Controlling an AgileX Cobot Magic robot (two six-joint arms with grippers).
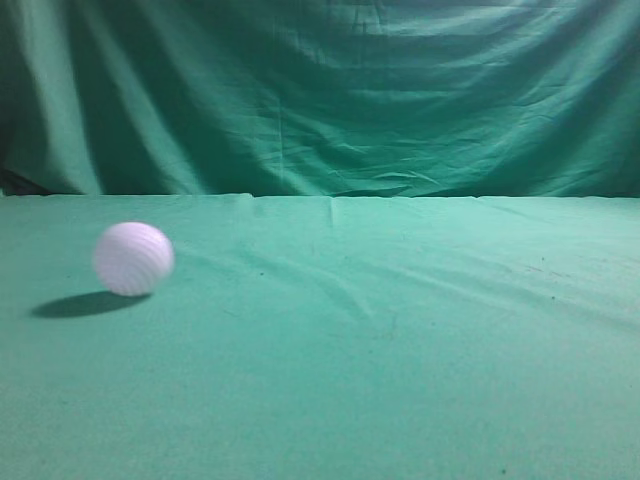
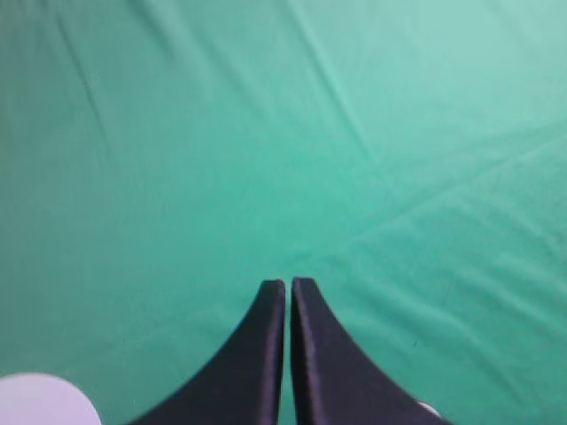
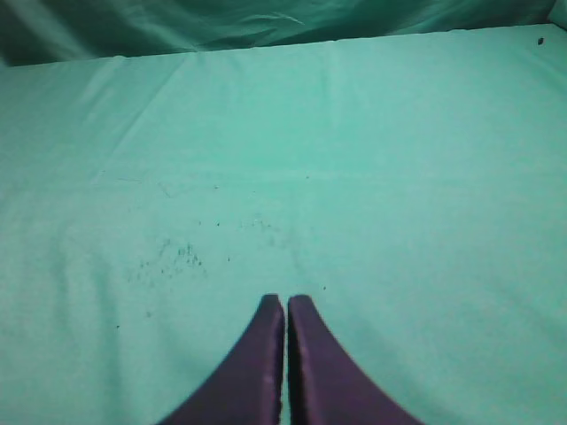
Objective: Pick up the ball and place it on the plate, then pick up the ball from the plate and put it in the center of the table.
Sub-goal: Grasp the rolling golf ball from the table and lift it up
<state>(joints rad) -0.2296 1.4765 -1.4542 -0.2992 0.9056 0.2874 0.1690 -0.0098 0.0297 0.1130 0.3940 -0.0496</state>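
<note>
Ball (image 1: 133,259) sits on the table (image 1: 400,340) toward the left edge, roughly midway between back and front edges, shadow falling to its left. In the left wrist view a white rounded shape shows at the bottom-left corner, cut off; can't tell what it is. Left gripper (image 2: 289,285): jaws pressed together, holding nothing, over bare cloth. Right gripper (image 3: 285,301): same, jaws closed and empty, facing the back edge and the curtain (image 1: 320,90).

Soft, dim, green-tinted light; the ball (image 1: 133,258) looks blurred and casts a dark shadow leftward on the table (image 1: 400,340).
</note>
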